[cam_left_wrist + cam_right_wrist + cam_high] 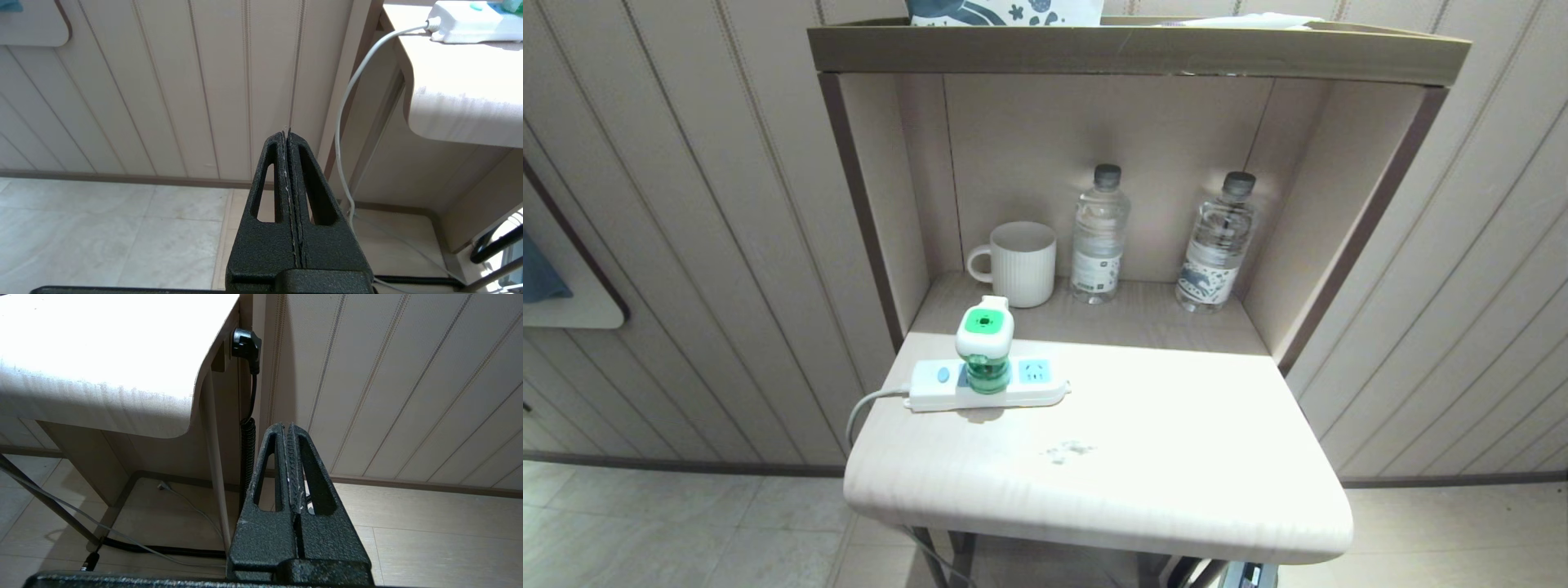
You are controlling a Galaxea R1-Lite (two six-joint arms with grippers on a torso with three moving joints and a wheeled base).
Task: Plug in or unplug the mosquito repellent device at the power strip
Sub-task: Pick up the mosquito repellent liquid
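Observation:
The green mosquito repellent device (985,349) stands plugged into the middle socket of the white power strip (988,384), which lies near the left rear of the pale table top (1143,457). The strip's end (470,22) also shows in the left wrist view, high on the table edge. My left gripper (287,132) is held above table height off the table's left side, shut and empty. My right gripper (287,426) is held above table height off the table's right side, shut and empty. Neither arm shows in the head view.
A white mug (1017,263) and two clear water bottles (1099,234) (1217,242) stand in the shelf recess behind the strip. The strip's white cable (347,122) drops down the table's left side. A black plug and coiled cord (247,396) hang at the right.

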